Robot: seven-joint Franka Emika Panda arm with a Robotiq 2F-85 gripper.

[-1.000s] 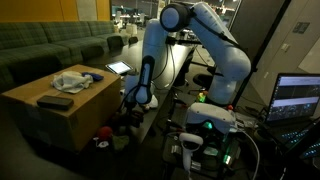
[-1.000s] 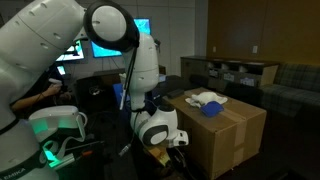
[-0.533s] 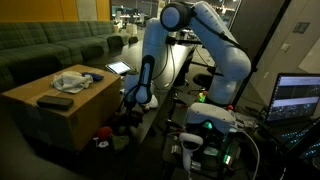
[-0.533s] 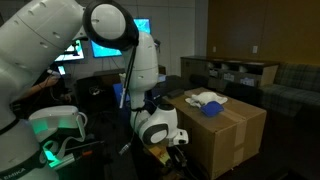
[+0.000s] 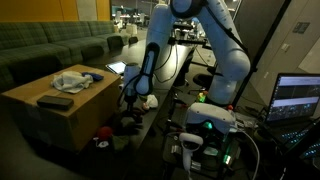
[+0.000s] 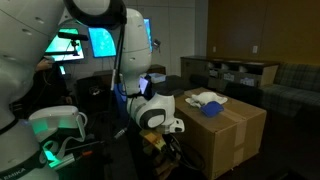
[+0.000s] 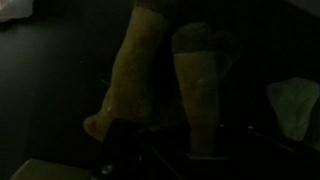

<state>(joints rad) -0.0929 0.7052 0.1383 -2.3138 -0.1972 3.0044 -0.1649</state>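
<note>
My gripper (image 5: 132, 118) hangs low beside the cardboard box (image 5: 50, 112), in the dark gap between it and the robot's base. In an exterior view a yellowish thing (image 6: 153, 141) sits right at the gripper (image 6: 168, 143). The wrist view is very dark. It shows a tall yellowish object (image 7: 133, 70) and a grey-green, cup-like object (image 7: 205, 85) next to it. The fingers are lost in shadow, and I cannot tell whether anything is pinched between them. The jaws are shut.
On the box (image 6: 228, 130) lie a crumpled white cloth (image 5: 72, 80) and a flat black object (image 5: 55, 101). A red and white item (image 5: 100, 141) sits on the table by the box. A sofa (image 5: 45, 45) stands behind it, and a lit laptop (image 5: 298, 98) to the side.
The jaws have closed. The arm has straightened and the wrist has risen a little beside the box, and the yellowish thing sits slightly higher too.
</note>
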